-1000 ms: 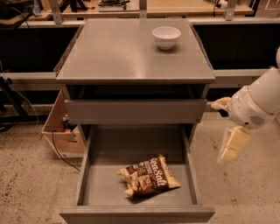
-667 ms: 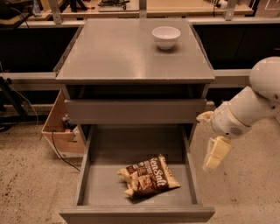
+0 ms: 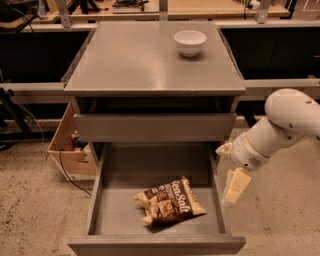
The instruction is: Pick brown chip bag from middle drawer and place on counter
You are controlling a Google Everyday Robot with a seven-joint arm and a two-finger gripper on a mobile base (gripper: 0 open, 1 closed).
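Camera view, single vantage, looking down on the front of a grey cabinet.

Item under inspection: one crinkled dark-brown chip bag [image 3: 169,202] with tan ends, chip pictures and white "Sea Salt" lettering running slantwise across its face. The bag lies flat and slightly askew on the floor of the wide grey metal middle drawer [image 3: 116,220]. It sits toward the front and a little right of centre, clear of both side walls. Nothing else lies in the drawer.

The middle drawer stands pulled fully out. Above it sits one shorter plain grey drawer front [image 3: 155,127], shut. Count of drawers seen: two.

The smooth, slightly glossy grey square counter [image 3: 135,60] tops the cabinet. One small white round bowl [image 3: 190,42] stands upright on it near the far right corner. No bag lies on the counter.

The cream-coloured two-finger gripper [image 3: 235,186] hangs from a white rounded robot arm [image 3: 287,122] that enters from the right. It points downward just beside the drawer's right wall, on the outer side, near the bag but apart from it. The claw is released; it grasps nothing visible.

Surroundings: one open brown cardboard box [image 3: 67,150] on the speckled floor [image 3: 35,210] left of the cabinet, and a tan wooden tabletop [image 3: 215,7] behind.
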